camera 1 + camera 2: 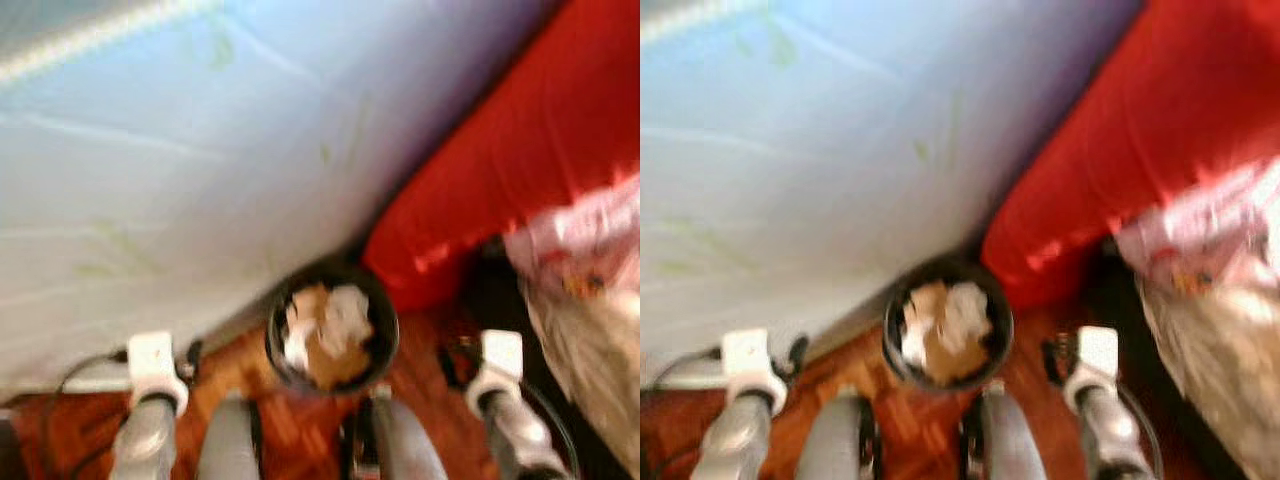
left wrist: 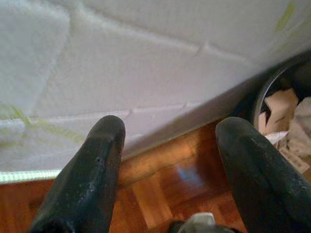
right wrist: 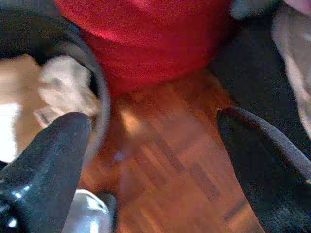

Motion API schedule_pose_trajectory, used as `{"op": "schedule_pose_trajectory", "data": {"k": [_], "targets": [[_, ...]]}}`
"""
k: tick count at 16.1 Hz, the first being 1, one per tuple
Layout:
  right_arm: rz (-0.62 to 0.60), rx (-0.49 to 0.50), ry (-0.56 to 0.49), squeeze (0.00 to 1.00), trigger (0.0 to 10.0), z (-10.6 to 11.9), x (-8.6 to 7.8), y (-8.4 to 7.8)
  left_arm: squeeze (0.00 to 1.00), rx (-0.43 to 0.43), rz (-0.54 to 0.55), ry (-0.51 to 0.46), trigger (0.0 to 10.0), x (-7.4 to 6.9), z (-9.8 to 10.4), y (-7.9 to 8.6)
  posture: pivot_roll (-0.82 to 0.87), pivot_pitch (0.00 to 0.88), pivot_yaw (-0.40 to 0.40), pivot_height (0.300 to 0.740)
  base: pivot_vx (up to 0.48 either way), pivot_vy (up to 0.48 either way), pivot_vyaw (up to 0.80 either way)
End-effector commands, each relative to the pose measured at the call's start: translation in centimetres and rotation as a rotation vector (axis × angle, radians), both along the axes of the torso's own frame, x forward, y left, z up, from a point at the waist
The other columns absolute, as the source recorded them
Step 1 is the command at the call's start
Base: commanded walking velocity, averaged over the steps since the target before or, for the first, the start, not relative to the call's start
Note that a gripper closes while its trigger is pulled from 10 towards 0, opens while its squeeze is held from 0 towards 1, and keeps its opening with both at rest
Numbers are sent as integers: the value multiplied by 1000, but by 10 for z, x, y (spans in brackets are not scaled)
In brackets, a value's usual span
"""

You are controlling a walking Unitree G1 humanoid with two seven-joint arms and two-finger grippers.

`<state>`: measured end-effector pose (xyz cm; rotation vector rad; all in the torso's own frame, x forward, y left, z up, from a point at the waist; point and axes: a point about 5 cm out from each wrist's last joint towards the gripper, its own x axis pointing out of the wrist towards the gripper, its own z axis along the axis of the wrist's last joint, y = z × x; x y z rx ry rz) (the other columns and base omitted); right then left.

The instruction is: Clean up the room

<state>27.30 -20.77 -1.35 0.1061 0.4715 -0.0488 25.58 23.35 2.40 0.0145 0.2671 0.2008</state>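
Observation:
A round black bin [image 1: 276, 345] stands on the wood floor just ahead of me, between my two hanging arms. Crumpled white paper and brown cardboard [image 1: 330, 325] lie in it. In the left wrist view my left gripper [image 2: 170, 131] is open and holds nothing, over the floor with the bin's rim [image 2: 266, 87] off to one side. My right gripper [image 3: 153, 121] is open and holds nothing as well, above bare parquet, with the bin's rim [image 3: 99, 87] beside one finger. The head views are blurred.
A pale blue-white mattress [image 1: 180, 170] fills the left and far side. A red cushion [image 1: 510, 150] lies right of the bin. A translucent plastic bag [image 1: 585, 290] of stuff sits at the far right. Wood floor [image 1: 250, 370] shows between them.

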Motion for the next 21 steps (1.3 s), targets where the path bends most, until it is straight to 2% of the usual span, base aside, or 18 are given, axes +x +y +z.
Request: {"op": "schedule_pose_trajectory", "data": {"k": [1, 3, 8, 12, 16, 18, 21], "targets": [[-3, 0, 88, 0, 10000, -16, -16, 2, 0, -48, 5, 115, 10000, -15, -26, 1, 244, 159, -100, 681, 0, 0, 0], [-6, 4, 119, 0, 10000, -18, -15, 10, 0, -55, -31, 178, 10000, -9, -36, -5, 242, 89, -92, 681, 0, 0, 0], [-33, 22, 177, 0, 10000, -22, -15, 20, 0, -66, -10, 254, 10000, -1, -42, -4, 230, 10, -61, 681, 0, 0, 0], [-68, 39, 233, 0, 10000, -31, -25, 24, 0, -61, -35, 286, 10000, 4, -45, -9, 196, 0, -27, 681, 0, 0, 0], [-103, 43, 256, 0, 10000, -36, -32, 19, 0, -59, -51, 312, 10000, 1, -49, -11, 187, 0, -21, 681, 0, 0, 0], [-122, 30, 279, 0, 10000, -40, -39, 12, 0, -59, -50, 350, 10000, -6, -56, -12, 177, 0, -26, 686, 0, 0, 0], [-95, -2, 323, 0, 10000, -46, -49, 8, 0, -62, -39, 394, 10000, -21, -69, -15, 188, 0, -46, 721, 0, 0, 0]]}}
